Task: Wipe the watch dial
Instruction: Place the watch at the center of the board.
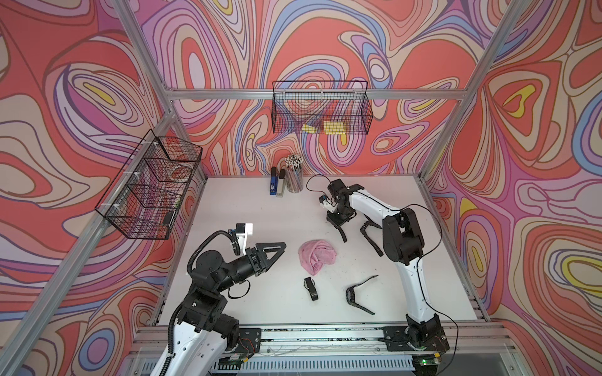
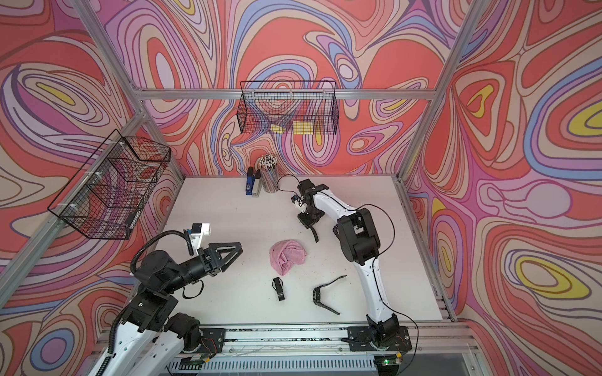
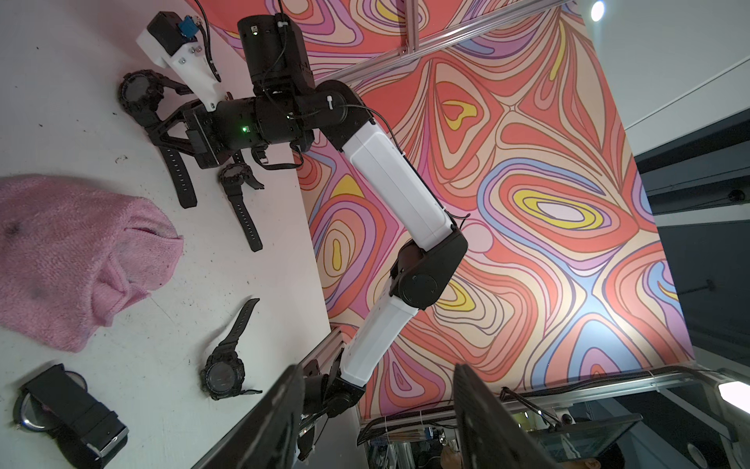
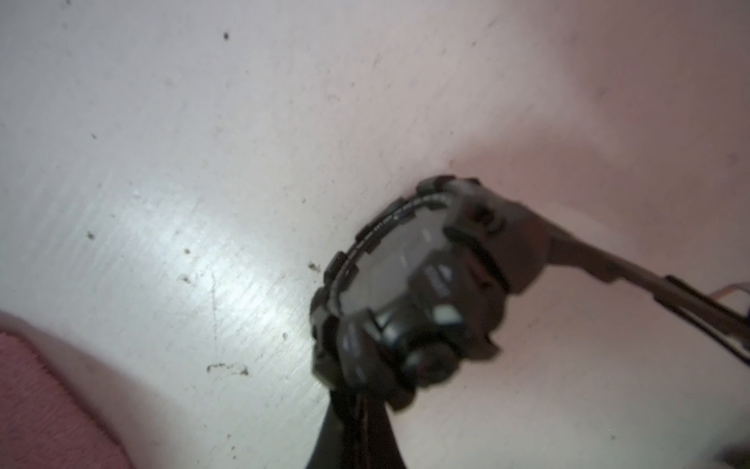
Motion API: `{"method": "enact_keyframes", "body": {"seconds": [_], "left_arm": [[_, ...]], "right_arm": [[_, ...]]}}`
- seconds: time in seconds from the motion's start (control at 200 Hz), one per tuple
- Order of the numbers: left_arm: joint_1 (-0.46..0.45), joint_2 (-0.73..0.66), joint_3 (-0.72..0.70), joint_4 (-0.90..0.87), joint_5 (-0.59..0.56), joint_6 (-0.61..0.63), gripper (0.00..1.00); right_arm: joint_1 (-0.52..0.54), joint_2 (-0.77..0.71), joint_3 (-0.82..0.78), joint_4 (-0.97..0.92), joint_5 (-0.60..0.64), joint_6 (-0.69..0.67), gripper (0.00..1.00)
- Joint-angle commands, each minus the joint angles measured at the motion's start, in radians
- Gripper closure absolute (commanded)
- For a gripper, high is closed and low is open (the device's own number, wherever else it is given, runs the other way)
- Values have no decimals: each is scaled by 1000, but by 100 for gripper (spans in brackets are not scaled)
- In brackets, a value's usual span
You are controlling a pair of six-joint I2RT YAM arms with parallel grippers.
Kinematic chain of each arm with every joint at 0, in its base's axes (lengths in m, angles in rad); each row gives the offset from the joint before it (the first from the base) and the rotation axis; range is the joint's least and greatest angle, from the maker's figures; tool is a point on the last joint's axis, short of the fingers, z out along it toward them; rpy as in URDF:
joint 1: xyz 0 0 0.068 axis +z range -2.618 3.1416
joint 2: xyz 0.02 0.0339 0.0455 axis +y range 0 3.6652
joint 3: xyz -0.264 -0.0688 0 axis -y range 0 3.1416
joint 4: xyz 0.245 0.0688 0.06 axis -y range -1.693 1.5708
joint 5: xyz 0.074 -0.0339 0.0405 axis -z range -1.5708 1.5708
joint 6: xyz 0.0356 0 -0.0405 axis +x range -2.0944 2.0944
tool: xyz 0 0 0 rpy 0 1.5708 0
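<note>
A black digital watch (image 4: 410,280) sits at the far middle of the white table, its dial (image 3: 136,90) facing up and outward. My right gripper (image 4: 357,410) is shut on it at the strap root just below the case, and in both top views that gripper (image 1: 337,222) points down and hides the case. The loose strap end (image 1: 342,235) trails toward me. A crumpled pink cloth (image 1: 317,255) lies mid-table, apart from both grippers. My left gripper (image 1: 280,246) hovers open left of the cloth with nothing between its fingers (image 3: 284,406).
Three more black watches lie on the table: one (image 1: 358,294) at the near right, a small one (image 1: 311,288) near the front, and one (image 3: 239,191) beside the right arm. A pencil cup (image 1: 294,174) and stapler (image 1: 273,184) stand at the back. Wire baskets (image 1: 321,107) (image 1: 153,185) hang on the walls.
</note>
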State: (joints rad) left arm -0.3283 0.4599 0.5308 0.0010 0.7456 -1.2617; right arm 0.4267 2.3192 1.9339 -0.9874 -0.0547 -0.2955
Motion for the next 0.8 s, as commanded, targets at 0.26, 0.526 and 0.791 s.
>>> {"method": "enact_keyframes", "body": {"seconds": [0.26, 0.526, 0.791], "left_arm": [[-3, -22, 13, -115, 0, 87, 36], [-3, -49, 48, -443, -47, 255, 36], [-27, -90, -61, -609, -85, 332, 39]], "right_arm": [[3, -1, 13, -13, -25, 5, 63], [2, -143, -29, 45, -19, 49, 45], [3, -433, -225, 162, -93, 170, 35]]}}
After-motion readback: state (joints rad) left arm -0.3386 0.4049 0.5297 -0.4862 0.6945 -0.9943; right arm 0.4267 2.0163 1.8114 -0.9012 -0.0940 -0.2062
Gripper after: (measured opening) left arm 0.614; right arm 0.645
